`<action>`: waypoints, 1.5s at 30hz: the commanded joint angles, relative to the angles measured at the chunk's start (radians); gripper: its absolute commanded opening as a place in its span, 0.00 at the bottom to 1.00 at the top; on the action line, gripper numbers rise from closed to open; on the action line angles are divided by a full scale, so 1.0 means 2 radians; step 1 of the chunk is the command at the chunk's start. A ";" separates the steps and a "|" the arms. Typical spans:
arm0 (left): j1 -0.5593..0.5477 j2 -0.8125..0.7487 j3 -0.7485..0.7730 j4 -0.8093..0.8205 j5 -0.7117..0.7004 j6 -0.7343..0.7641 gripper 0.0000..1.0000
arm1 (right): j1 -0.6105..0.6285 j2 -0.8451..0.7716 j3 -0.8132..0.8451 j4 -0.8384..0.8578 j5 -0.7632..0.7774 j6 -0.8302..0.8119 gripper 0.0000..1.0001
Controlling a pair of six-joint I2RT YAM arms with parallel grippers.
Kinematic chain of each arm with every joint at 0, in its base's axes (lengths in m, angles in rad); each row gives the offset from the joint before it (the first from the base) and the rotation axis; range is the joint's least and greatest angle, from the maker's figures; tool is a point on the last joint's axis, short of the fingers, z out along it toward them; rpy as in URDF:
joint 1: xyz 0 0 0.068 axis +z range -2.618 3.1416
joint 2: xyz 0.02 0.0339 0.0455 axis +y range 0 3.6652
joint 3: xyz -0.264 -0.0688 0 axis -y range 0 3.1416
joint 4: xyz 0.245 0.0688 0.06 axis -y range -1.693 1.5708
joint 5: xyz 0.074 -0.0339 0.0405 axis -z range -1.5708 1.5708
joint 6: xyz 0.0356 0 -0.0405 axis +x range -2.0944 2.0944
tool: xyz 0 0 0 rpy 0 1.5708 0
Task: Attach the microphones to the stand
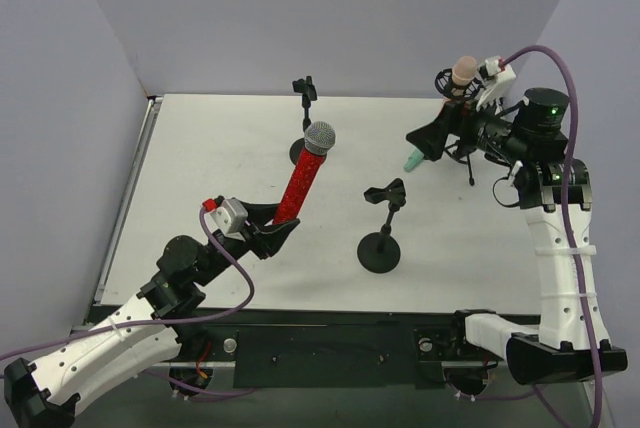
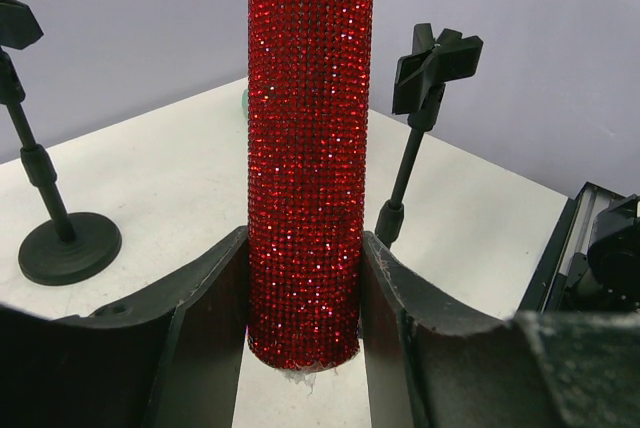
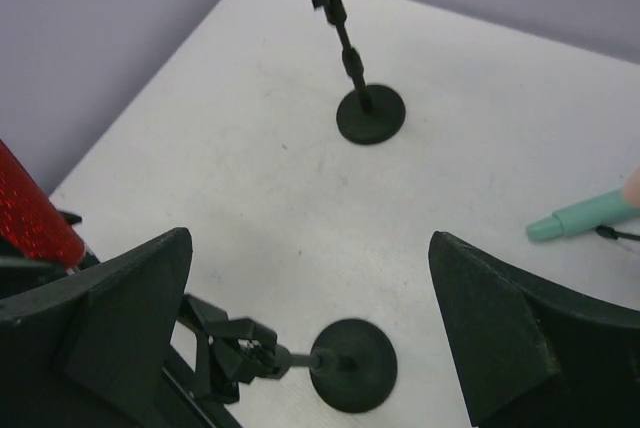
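Observation:
My left gripper (image 1: 268,235) is shut on the lower end of the glittery red microphone (image 1: 300,183), which is held tilted up above the table with its silver mesh head (image 1: 320,136) on top. In the left wrist view the gripper (image 2: 305,293) clamps the red body (image 2: 310,128) on both sides. The peach-pink microphone (image 1: 463,72) sits upright in the stand at the back right (image 1: 460,143). My right gripper (image 1: 425,138) is open and empty beside that stand. Only one end of the mint green microphone (image 1: 413,160) shows below it, and it also shows in the right wrist view (image 3: 585,213), outside the jaws.
An empty round-based stand (image 1: 380,248) stands at the table's middle, clip (image 1: 386,193) on top. Another empty stand (image 1: 305,98) is at the back, behind the red microphone. Both show in the right wrist view, the far one (image 3: 365,113) and the near one (image 3: 350,363).

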 commanded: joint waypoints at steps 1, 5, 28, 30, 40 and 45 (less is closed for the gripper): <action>-0.002 -0.002 0.007 0.037 -0.005 -0.001 0.00 | 0.014 0.018 0.054 0.162 0.043 0.137 0.99; -0.003 -0.002 0.012 0.033 -0.002 -0.001 0.00 | 0.013 0.066 0.072 0.365 -0.139 0.248 1.00; -0.005 -0.027 0.005 0.024 -0.005 -0.004 0.00 | -0.093 -0.021 -0.300 0.950 -0.273 0.478 1.00; -0.005 -0.026 0.004 0.023 -0.006 -0.004 0.00 | -0.104 -0.018 -0.309 0.953 -0.256 0.503 1.00; -0.005 -0.021 0.007 0.023 -0.008 -0.004 0.00 | -0.176 -0.044 -0.287 0.713 -0.201 0.457 1.00; -0.005 -0.015 0.009 0.023 -0.009 -0.004 0.00 | -0.092 -0.049 -0.084 0.090 -0.031 0.039 1.00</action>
